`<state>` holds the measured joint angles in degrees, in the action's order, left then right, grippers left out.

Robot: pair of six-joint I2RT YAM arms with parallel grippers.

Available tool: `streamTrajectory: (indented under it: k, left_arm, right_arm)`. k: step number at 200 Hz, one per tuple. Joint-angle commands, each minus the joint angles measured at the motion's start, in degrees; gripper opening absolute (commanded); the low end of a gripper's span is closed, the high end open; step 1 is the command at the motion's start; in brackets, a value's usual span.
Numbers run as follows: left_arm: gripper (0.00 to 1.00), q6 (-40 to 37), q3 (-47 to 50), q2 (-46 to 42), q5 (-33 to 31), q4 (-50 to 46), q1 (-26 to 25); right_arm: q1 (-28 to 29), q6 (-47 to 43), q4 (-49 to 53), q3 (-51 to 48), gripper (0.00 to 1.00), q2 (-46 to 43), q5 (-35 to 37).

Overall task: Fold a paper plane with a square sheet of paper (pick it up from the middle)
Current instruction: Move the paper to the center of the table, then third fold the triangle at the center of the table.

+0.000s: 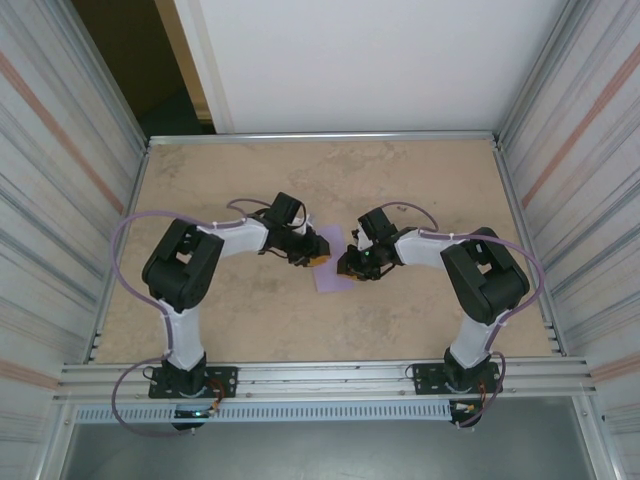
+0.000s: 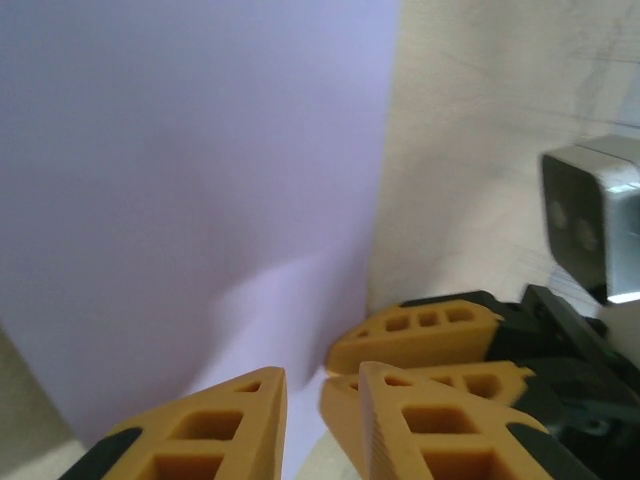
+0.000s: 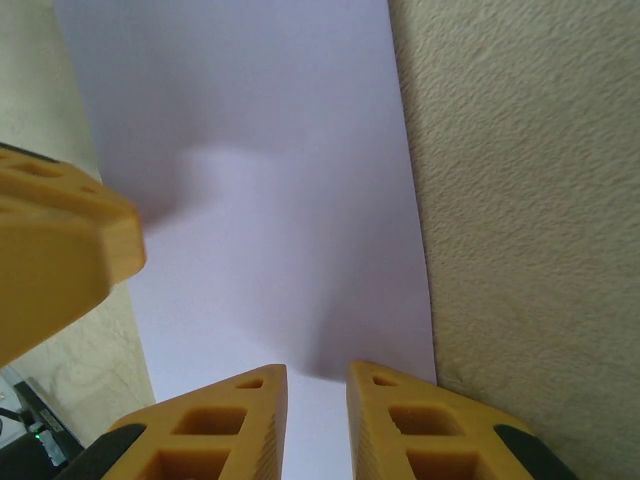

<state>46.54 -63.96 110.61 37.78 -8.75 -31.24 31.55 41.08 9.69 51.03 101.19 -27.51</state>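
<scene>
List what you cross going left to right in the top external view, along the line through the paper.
left arm → left claw → square sheet of paper → right claw → right arm. The left claw sits over the sheet's left side and the right claw over its right side.

The square sheet of paper [image 1: 330, 275] is thin, plain lavender, unprinted. It lies on the beige worktop [image 1: 420, 180] near its middle, turned slightly askew to the worktop's edges. The long edges are straight and crisp. The surface is mostly flat, with a shallow shaded swell towards one end. Its outline is partly covered, so whether it is folded cannot be told.
</scene>
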Motion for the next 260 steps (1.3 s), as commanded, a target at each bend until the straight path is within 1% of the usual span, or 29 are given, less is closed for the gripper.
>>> streamTrajectory:
  k: [1,40,77,100,116,146,187,220,260]
  left_arm:
    - [0.24,-1.72,-1.60,1.05,-3.03,-4.92,0.16]
    - [0.23,-3.13,-0.98,2.63,-8.18,-9.42,0.81]
    - [0.22,-2.77,-0.20,2.72,-7.00,-9.13,1.43]
    - [0.23,-2.84,-0.43,-0.73,-6.35,-8.84,1.61]
    - [0.25,-2.39,0.29,-4.39,-7.14,-8.92,2.18]
    - [0.27,-0.76,4.83,-9.87,-7.98,-8.45,2.97]
    - [0.28,1.79,10.19,-9.71,-3.88,-3.81,1.86]
    - [0.27,1.58,9.35,-8.09,-2.42,-2.18,0.86]
    - [0.27,1.45,8.20,-6.40,-0.98,-0.59,0.80]
  right_arm:
    - [-0.10,-0.36,4.98,-1.78,0.22,0.13,0.96]
    - [-0.22,0.22,5.36,-3.32,0.21,-1.18,1.02]
    - [-0.87,0.05,5.77,-6.36,0.21,-3.27,0.86]
    - [-0.97,0.34,5.48,-6.54,0.21,-3.02,0.67]
    - [-0.93,0.96,4.69,-6.54,0.21,-2.54,0.38]
    - [-0.85,1.75,3.72,-7.14,0.21,-2.10,0.43]
    - [-0.96,2.28,2.87,-7.42,0.21,-1.83,0.13]
    - [-0.96,2.19,2.95,-7.28,0.21,-2.04,0.07]
    - [-0.96,2.29,3.04,-7.34,0.21,-2.56,0.15]
